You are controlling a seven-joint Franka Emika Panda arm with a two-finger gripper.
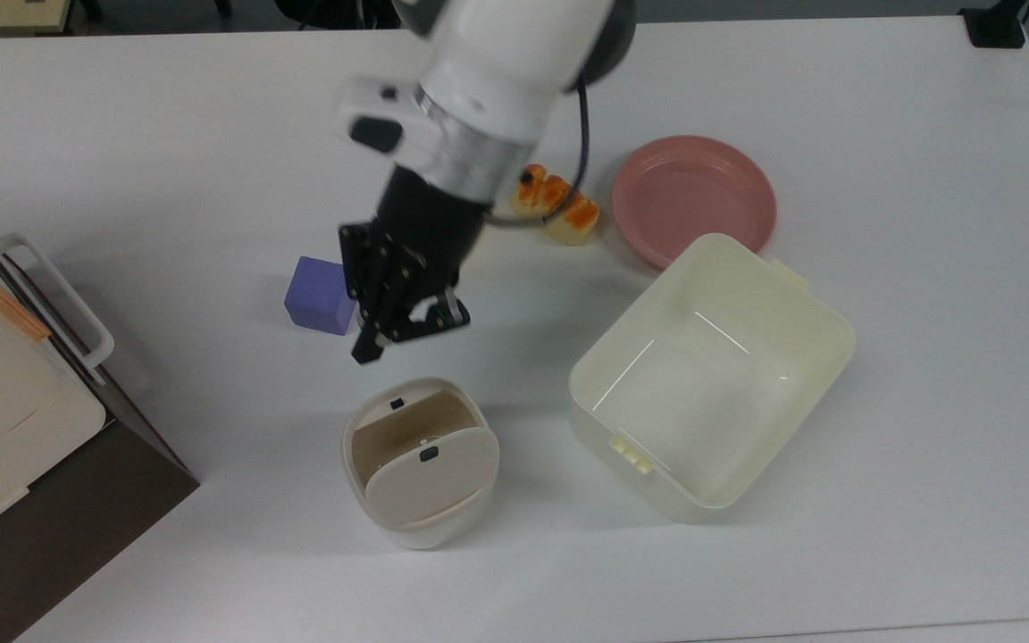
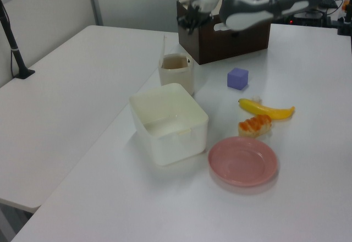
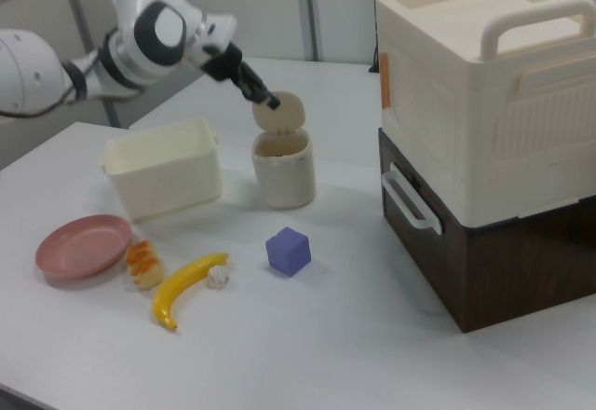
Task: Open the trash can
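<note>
The trash can (image 1: 416, 518) is a small off-white rounded bin near the table's front in the top view. Its beige lid (image 1: 430, 482) stands tipped up on its hinge, and the hollow inside shows. A small dark button (image 1: 397, 404) sits on the rim's far edge. My gripper (image 1: 367, 350) hangs in the air above and just beyond that rim, apart from the can, with its fingers shut on nothing. The right view has the gripper (image 3: 271, 102) close beside the raised lid (image 3: 279, 115), above the can (image 3: 284, 172). In the left view the open can (image 2: 176, 71) stands below the gripper (image 2: 190, 21).
A purple cube (image 1: 322, 295) lies just left of the gripper in the top view. A pale-yellow lidless tub (image 1: 840, 339) stands on the top view's right, with a pink plate (image 1: 693, 196) and a pastry (image 1: 559, 207) beyond it. A banana (image 2: 265, 110) lies nearby. A large cream and brown box (image 3: 484, 121) is at the table's edge.
</note>
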